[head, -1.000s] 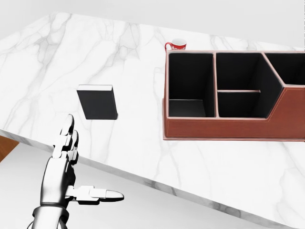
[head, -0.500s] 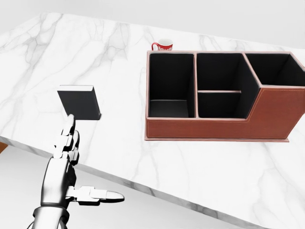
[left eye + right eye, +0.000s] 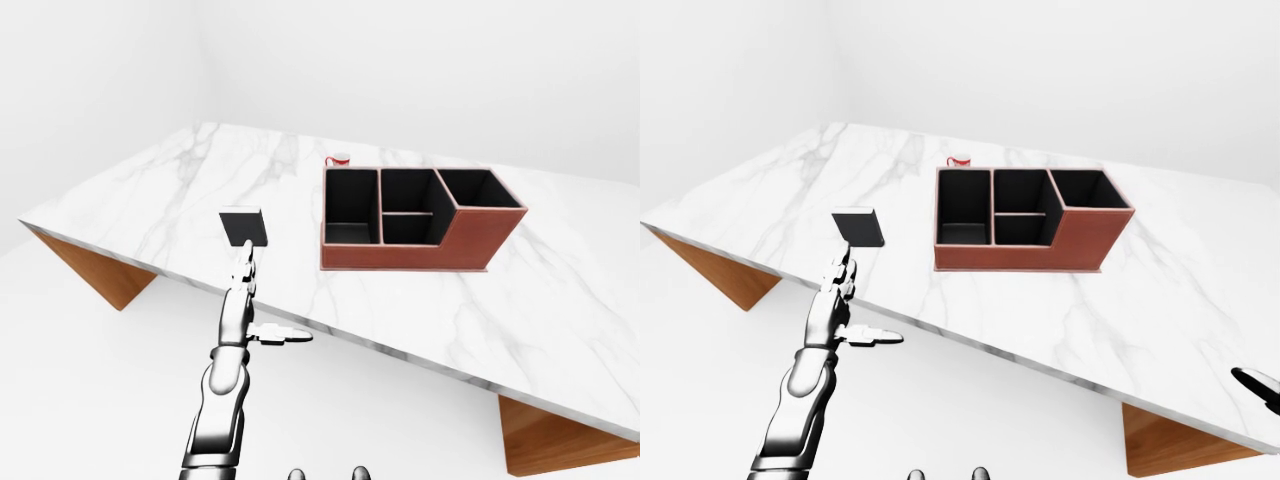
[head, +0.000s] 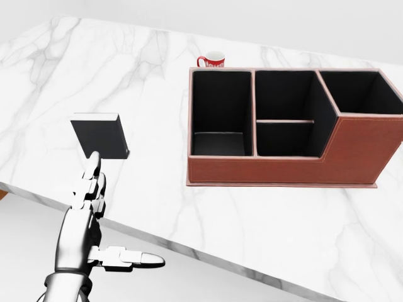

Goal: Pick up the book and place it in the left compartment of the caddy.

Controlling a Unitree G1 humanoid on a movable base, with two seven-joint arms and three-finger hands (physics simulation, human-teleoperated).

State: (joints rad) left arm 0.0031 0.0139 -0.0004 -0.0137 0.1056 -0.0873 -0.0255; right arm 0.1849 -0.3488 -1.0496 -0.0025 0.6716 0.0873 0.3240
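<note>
Book (image 4: 101, 136) upright on marble table (image 4: 264, 220), left part, near the table's near edge, well apart from caddy (image 4: 283, 170) to its right. Dark cover, pale page edge along top; no title legible. Judged stiff, thin hardback, light to moderate weight; cover looks smooth, so probably slippery against metal fingers. Stands on edge on the marble, no gap for fingers underneath. Best bet: pinch across the two covers from above. Grabbing by the cover alone would likely let it flop open.

Left hand (image 4: 85, 214) released, fingers straight and pointing at book, thumb out to the right. Fingertips (image 4: 93, 162) appear to sit right at book's near edge in head view; cannot tell if touching. Nothing grasped.

Right hand (image 3: 1260, 383) barely in view, dark sliver at right edge of right-eye view; state not readable.

Caddy: reddish-brown outside, black inside, all compartments look empty. Left compartment (image 4: 219, 113) is a long slot, should take the book on edge or laid in.

Mug (image 4: 213, 60) just beyond caddy's far left corner, red and white. Red band carries white lettering, too small to read.
</note>
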